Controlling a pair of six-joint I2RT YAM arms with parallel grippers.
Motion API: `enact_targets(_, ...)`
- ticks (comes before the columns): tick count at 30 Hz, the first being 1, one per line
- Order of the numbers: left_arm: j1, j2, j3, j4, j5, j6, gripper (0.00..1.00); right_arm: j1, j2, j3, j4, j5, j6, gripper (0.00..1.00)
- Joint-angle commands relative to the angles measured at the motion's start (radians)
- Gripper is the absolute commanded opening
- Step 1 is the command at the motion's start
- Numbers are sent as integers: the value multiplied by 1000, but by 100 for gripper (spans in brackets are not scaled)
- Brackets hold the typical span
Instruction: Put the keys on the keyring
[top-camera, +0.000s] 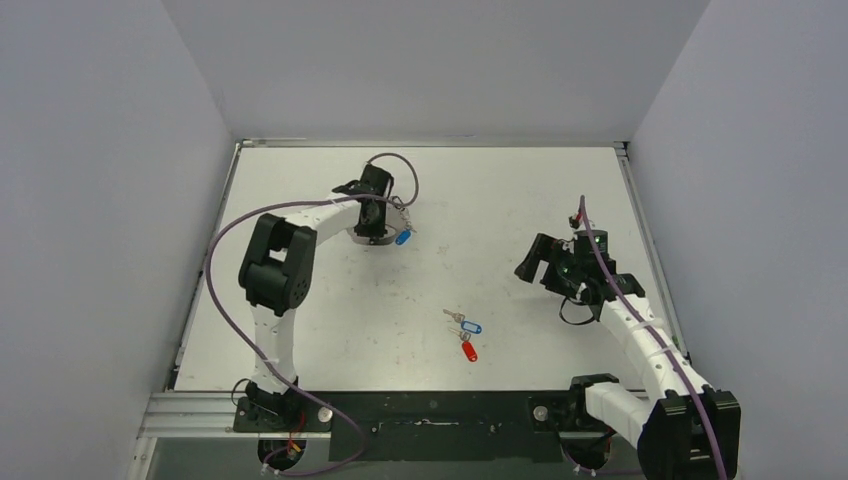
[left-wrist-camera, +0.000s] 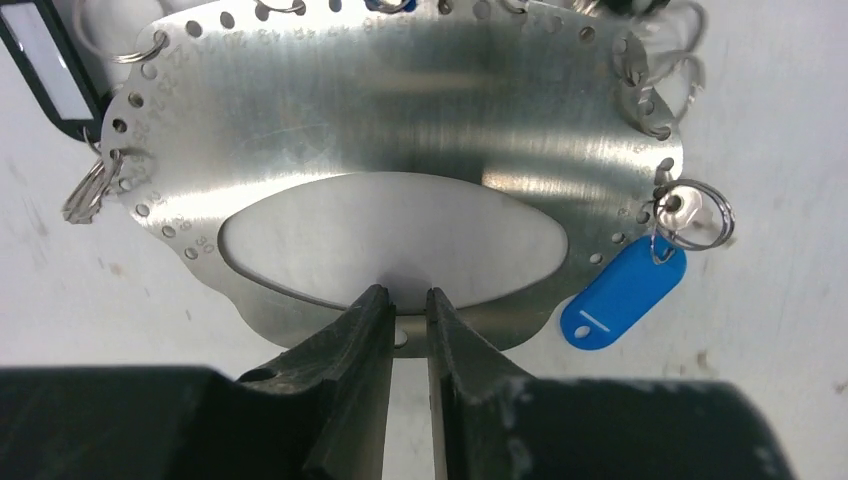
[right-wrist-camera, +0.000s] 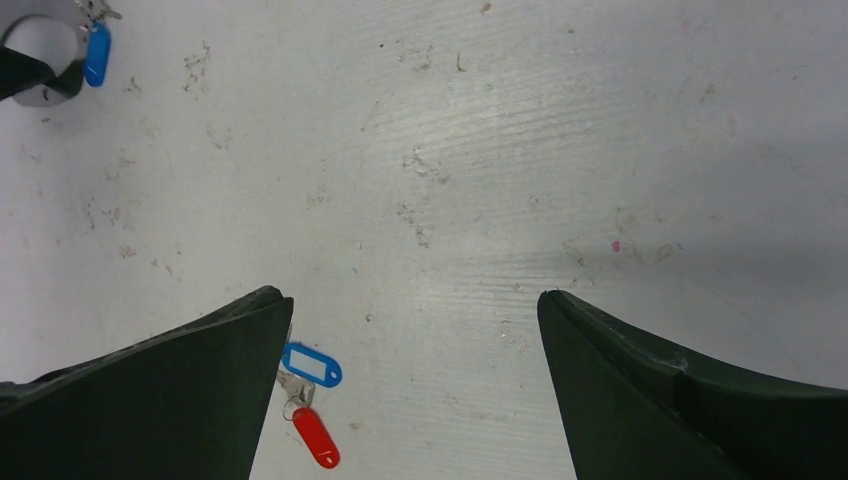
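Grey left wall (top-camera: 100, 200) and back wall (top-camera: 430, 70) close you in. White table (top-camera: 500, 200) is scuffed, with small stains. At far left you have left gripper (left-wrist-camera: 405, 295): fingers almost together, narrow slit between them, tips at near band of keyring (left-wrist-camera: 400, 110), a brushed metal plate with oval cut-out and holes along rim. Real grasp you cannot confirm. Blue tag (left-wrist-camera: 622, 293) hangs on its right edge. Keys (top-camera: 463, 335) lie at table centre, well apart from keyring. Right gripper (right-wrist-camera: 412, 295) hangs released, fingers wide. Right wall (top-camera: 750, 200) is grey.
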Motion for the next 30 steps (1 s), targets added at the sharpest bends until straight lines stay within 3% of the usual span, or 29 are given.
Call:
enact_targets(1, -96, -70, -235, -127, -34, -77, 17, 6, 29, 63, 28, -88, -42, 100)
enact_targets(8, -292, -301, -479, -149, -63, -186, 16, 53, 110, 84, 81, -144, -53, 100)
enact_targets(11, -325, -420, -527, -160, -45, -222, 18, 118, 162, 104, 105, -127, -58, 100)
enact_targets(14, -323, -543, -546, -164, -30, -229, 25, 189, 238, 132, 140, -115, -56, 100)
enact_targets(17, -303, -649, -550, -160, -14, -225, 40, 249, 344, 178, 175, -113, -55, 100)
enact_targets(22, -164, -778, -637, -68, 188, -254, 51, 372, 550, 322, 193, -105, -73, 94)
enact_targets(30, 156, -910, -922, 108, 526, -388, 54, 554, 808, 597, 135, -89, -127, 75)
